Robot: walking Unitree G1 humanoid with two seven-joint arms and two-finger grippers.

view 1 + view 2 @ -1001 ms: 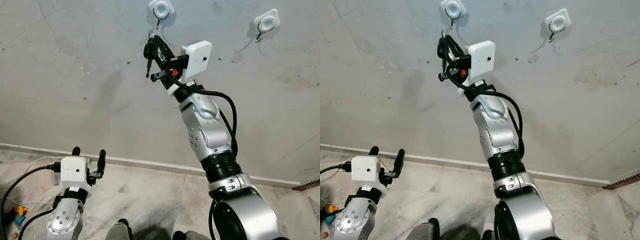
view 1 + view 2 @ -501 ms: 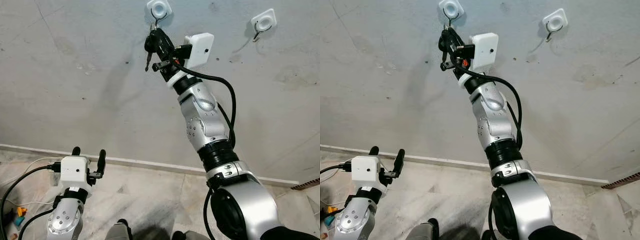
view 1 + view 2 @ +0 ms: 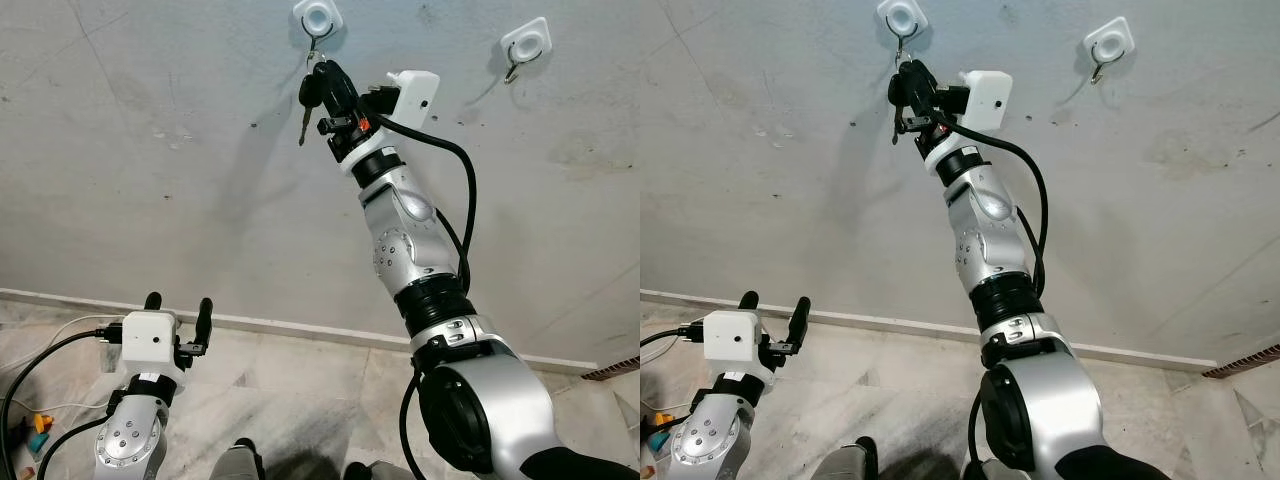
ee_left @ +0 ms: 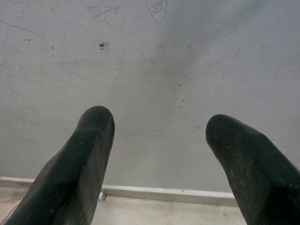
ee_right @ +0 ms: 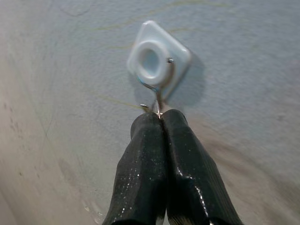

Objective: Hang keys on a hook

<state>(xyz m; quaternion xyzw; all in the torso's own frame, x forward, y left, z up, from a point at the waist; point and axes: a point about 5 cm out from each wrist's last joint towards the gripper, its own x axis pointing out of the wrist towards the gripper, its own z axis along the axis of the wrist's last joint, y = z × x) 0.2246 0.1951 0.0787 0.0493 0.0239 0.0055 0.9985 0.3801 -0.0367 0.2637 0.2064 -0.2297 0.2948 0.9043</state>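
Keys (image 3: 309, 95) hang from the right gripper (image 3: 330, 80), just under the left hook (image 3: 315, 42) on the wall (image 3: 150, 150). Its fingers (image 5: 154, 154) are pressed together on the key ring, tips almost touching the hook's wire. To do it well, I think the ring must go slightly above the hook tip, then down over it, and the fingers part only after the ring sits. The left gripper (image 3: 178, 310) waits low, fingers wide apart and holding nothing.
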